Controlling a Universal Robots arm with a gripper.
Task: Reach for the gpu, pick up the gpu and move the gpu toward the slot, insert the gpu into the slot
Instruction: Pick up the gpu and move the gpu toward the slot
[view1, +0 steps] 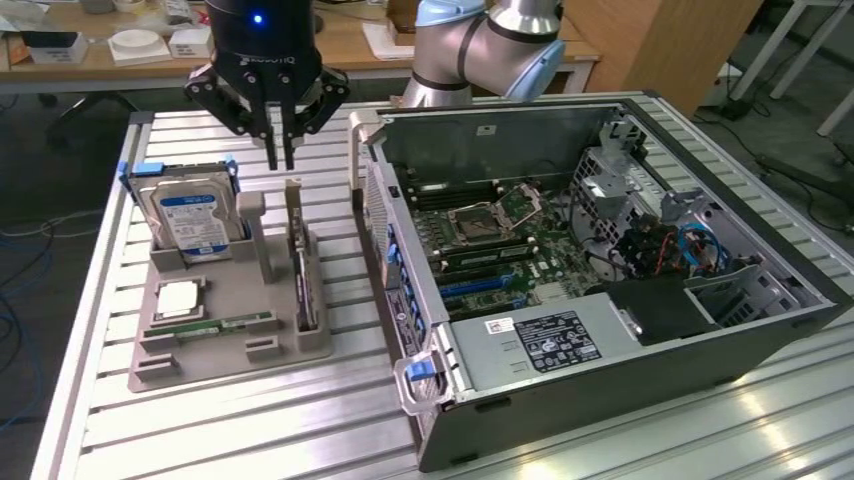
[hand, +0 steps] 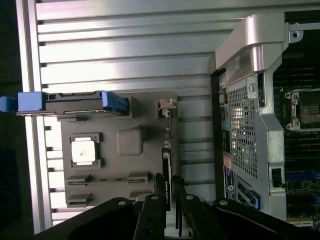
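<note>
Toward the exterior view's left, just left of centre, I have the gpu (view1: 304, 285) standing on its long edge in the right-hand groove of the grey holder (view1: 227, 350). It runs almost straight down the frame, and its pale end is the end farther up the frame. On the wrist view I see the same card (hand: 168, 150) edge-on, as a thin dark line across the holder.

My gripper (view1: 280, 160) hangs directly above the card's upper end, in the upper left of the exterior view, clearly apart from it. Its two black fingers (view1: 272, 150) point straight down with only a narrow gap between them, and they have hold of nothing. From the wrist, the fingertips (hand: 160, 182) sit one on each side of the card's line.

Left of the card, in the same holder, the blue-labelled hard drive (view1: 191, 215) stands upright in its blue-clipped carrier. Below it in the frame a square processor chip (view1: 178, 298) lies flat, and a green memory stick (view1: 220, 325) lies just beneath that.

Right of the holder, filling the centre and right of the exterior view, the computer case (view1: 587, 385) lies open, with its motherboard (view1: 514, 235) exposed. Everything rests on a slatted aluminium table (view1: 240, 435). My arm's silver and blue body (view1: 467, 40) rises at the top centre.
</note>
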